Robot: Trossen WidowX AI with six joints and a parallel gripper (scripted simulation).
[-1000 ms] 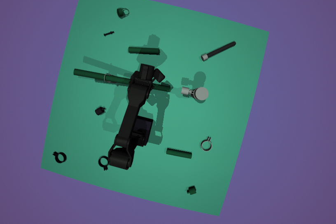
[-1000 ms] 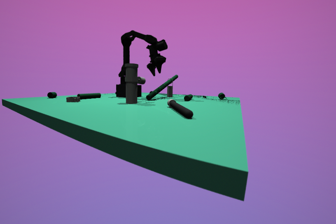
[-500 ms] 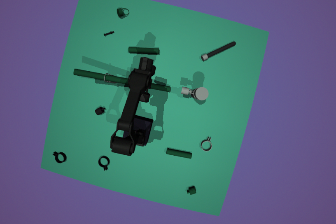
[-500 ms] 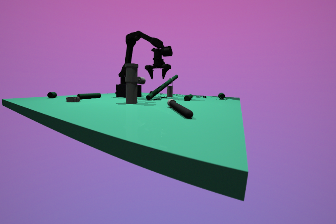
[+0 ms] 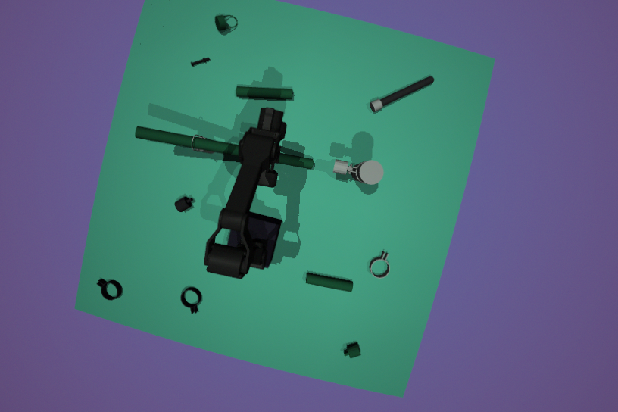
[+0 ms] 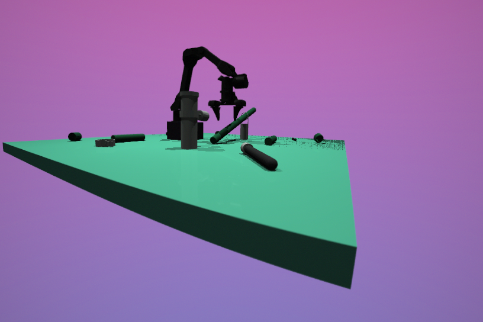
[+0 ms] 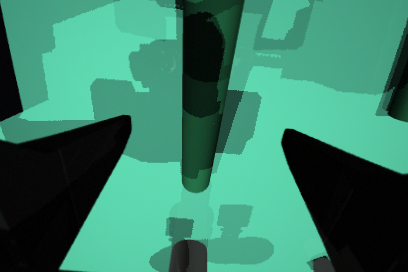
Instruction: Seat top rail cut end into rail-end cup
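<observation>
The green top rail (image 5: 164,137) (image 6: 229,127) (image 7: 197,141) slants through the wire loop (image 6: 248,117) of the small post's cap. Its high end is beyond the loop; its low end is down at the table, short of the big post. The big grey post (image 5: 370,172) (image 6: 189,133) stands upright. Its brace band (image 6: 189,111) sits high, below the cap, and holds the light rail-end cup (image 5: 341,166) (image 6: 203,115), which is above the rail's low end. My gripper (image 6: 226,119) (image 7: 208,129) is open and empty, pointing down above the rail, fingers on either side in the wrist view. The arm hides the fingers in the top view.
A short green rod (image 5: 264,93) lies behind the rail, another (image 5: 329,282) nearer the front. A dark rod with a grey end (image 5: 404,92) (image 6: 261,157) lies nearer than the post in the exterior view. Clamp rings and small caps, including a dark cap (image 5: 182,204), lie around the arm.
</observation>
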